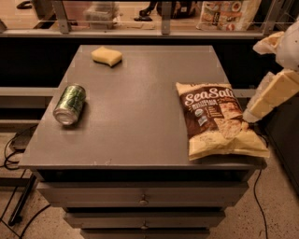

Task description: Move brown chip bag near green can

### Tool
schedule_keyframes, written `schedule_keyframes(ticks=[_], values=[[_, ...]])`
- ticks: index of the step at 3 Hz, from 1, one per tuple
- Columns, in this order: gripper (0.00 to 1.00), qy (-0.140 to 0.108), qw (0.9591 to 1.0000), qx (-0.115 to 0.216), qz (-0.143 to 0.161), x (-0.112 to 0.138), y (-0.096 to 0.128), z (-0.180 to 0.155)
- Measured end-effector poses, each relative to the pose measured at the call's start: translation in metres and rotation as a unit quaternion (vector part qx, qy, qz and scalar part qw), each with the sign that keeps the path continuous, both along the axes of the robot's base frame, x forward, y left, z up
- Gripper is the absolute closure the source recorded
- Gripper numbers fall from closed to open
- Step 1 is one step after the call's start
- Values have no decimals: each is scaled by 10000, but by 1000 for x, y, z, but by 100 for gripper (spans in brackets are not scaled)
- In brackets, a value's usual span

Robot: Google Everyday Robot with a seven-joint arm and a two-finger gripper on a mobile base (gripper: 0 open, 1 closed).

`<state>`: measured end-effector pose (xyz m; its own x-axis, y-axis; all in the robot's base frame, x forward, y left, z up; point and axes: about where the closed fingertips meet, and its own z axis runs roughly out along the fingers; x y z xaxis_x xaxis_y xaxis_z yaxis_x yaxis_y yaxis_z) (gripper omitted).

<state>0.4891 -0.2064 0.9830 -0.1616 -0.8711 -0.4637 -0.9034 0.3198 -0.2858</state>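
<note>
The brown chip bag point(216, 119) lies flat near the front right corner of the grey cabinet top point(140, 107), its "Sea Salt" lettering facing up. Its pale yellow bottom edge reaches the cabinet's front right edge. The green can point(70, 103) lies on its side near the left edge, far from the bag. My gripper point(254, 109) hangs at the right of the view, just beside the bag's right edge and well above the cabinet top, with its tip close to the bag.
A small yellow sponge point(106, 56) lies at the back left of the cabinet top. Drawers point(142, 200) run below the front edge. A shelf with packaged goods point(224, 14) stands behind. Cables point(14, 149) lie on the floor at left.
</note>
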Motion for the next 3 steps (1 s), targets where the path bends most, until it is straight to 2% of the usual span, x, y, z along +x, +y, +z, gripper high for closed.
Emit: schedule_keyframes(ticks=[1, 2, 3], values=[[0, -8, 10000, 65, 14, 3, 2, -1], [0, 190, 9997, 66, -115, 4, 4, -19], [0, 506, 9983, -133, -267, 9, 10, -52]])
